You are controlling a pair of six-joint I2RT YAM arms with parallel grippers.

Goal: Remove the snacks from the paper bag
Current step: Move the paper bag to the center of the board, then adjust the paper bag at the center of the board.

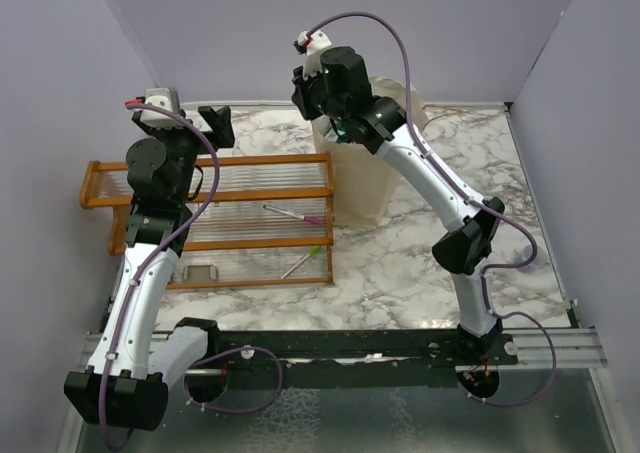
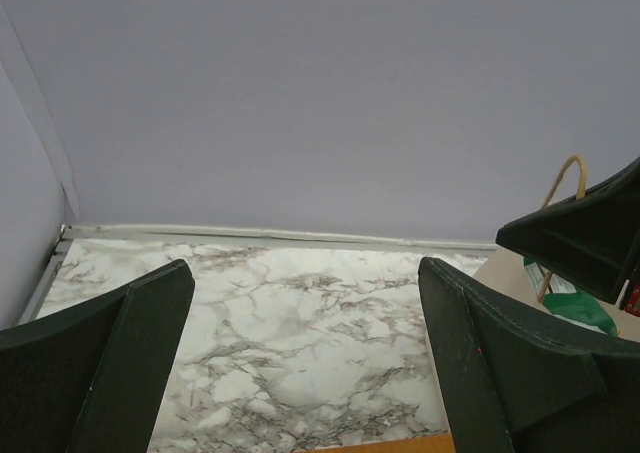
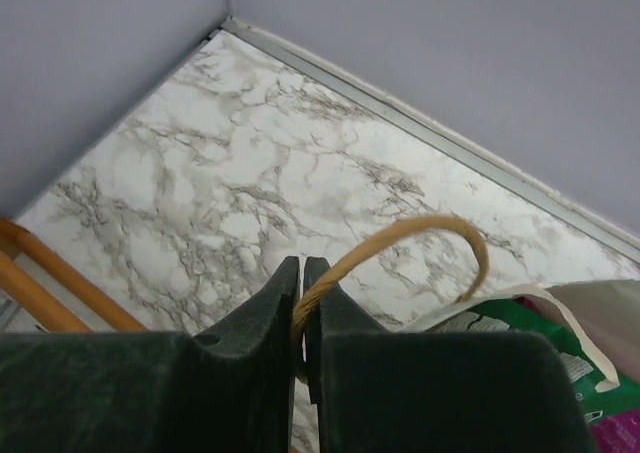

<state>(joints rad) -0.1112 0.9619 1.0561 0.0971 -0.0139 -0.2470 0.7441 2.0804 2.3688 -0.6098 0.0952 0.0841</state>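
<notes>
Pinching the twine handle between its two dark fingers, the right gripper is pressed together on the cord, which arcs up and away toward 2 o'clock in the right wrist view. Just beyond the loop, at about 4 o'clock, the cream rim of the paper bag curls open. Inside it lie a green-white packet and, lower in the corner, a magenta packet (only an edge of each shows, so how many more snacks lie beneath cannot be told). From overhead the bag stands upright near 12 o'clock on the marble table, with the right arm's wrist hanging over its mouth. The left gripper is spread wide with nothing between its fingers, held above the table near 10 o'clock and well apart from the bag. Below it, at 9 o'clock, the orange wooden rack stands upright, touching the bag's left side. On its slats are two thin sticks and a small grey item too small to identify.
</notes>
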